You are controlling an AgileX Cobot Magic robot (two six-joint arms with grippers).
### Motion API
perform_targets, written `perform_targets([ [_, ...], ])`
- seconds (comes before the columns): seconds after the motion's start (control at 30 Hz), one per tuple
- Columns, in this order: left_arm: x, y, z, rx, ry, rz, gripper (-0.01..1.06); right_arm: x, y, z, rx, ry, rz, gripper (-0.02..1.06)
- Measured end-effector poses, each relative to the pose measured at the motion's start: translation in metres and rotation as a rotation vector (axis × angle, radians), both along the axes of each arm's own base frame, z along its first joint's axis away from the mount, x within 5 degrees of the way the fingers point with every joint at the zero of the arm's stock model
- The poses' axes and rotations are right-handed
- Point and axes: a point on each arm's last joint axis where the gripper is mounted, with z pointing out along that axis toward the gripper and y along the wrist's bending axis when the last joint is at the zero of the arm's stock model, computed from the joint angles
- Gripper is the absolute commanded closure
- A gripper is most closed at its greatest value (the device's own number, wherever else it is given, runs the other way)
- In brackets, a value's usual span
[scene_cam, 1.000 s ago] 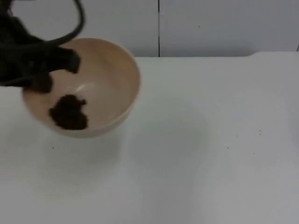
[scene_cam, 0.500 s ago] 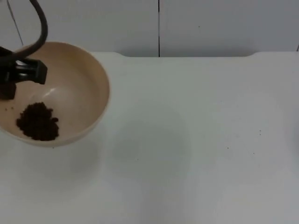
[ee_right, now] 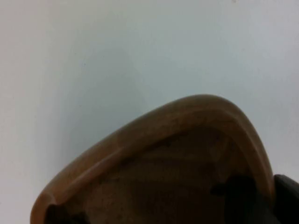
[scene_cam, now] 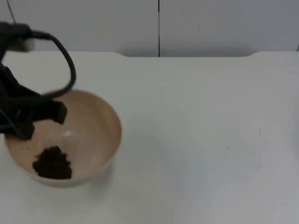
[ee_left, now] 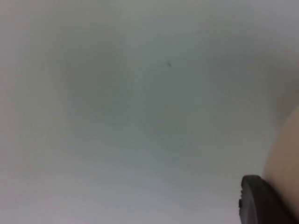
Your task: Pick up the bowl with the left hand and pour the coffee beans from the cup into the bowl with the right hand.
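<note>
A beige bowl (scene_cam: 93, 135) sits at the table's front left, level, with a small heap of dark coffee beans (scene_cam: 52, 163) inside. My left gripper (scene_cam: 28, 123) is shut on the bowl's left rim. Its black fingertip (ee_left: 259, 200) lies against the bowl's pale wall (ee_left: 285, 158) in the left wrist view. Whether the bowl touches the table I cannot tell. In the right wrist view a brown wooden cup (ee_right: 154, 140) is tilted toward the camera. My right gripper (ee_right: 266, 196) is shut on its rim, one finger inside and one outside. The cup's inside looks dark, and I make out no beans.
The white table top (scene_cam: 201, 140) runs wide and bare to the right of the bowl. The grey partition wall (scene_cam: 210, 23) closes off the back. A few tiny dark specks lie on the table at the right.
The left arm carried the bowl from the back left further left, then toward the front and lower. The beans stayed in the bowl.
</note>
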Motion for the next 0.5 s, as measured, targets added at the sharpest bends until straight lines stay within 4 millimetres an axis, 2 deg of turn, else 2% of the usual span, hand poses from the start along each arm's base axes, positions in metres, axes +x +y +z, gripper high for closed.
perform_targets([
  [0.2,0.014,-0.012,-0.023,-0.061,0.051,-0.007,1.05,0.013,0.0,-0.02,0.072,0.053,-0.011,1.05],
  [0.27,0.019,-0.015,-0.022,-0.075,0.039,-0.006,1.05,0.016,0.001,-0.025,0.076,0.067,-0.006,1.05],
  [0.47,0.057,-0.032,-0.017,-0.139,-0.052,-0.001,1.05,0.028,0.007,-0.044,0.104,0.108,0.021,1.05],
  [0.5,0.057,-0.032,-0.017,-0.139,-0.052,-0.001,1.05,0.028,0.007,-0.044,0.104,0.108,0.021,1.05],
])
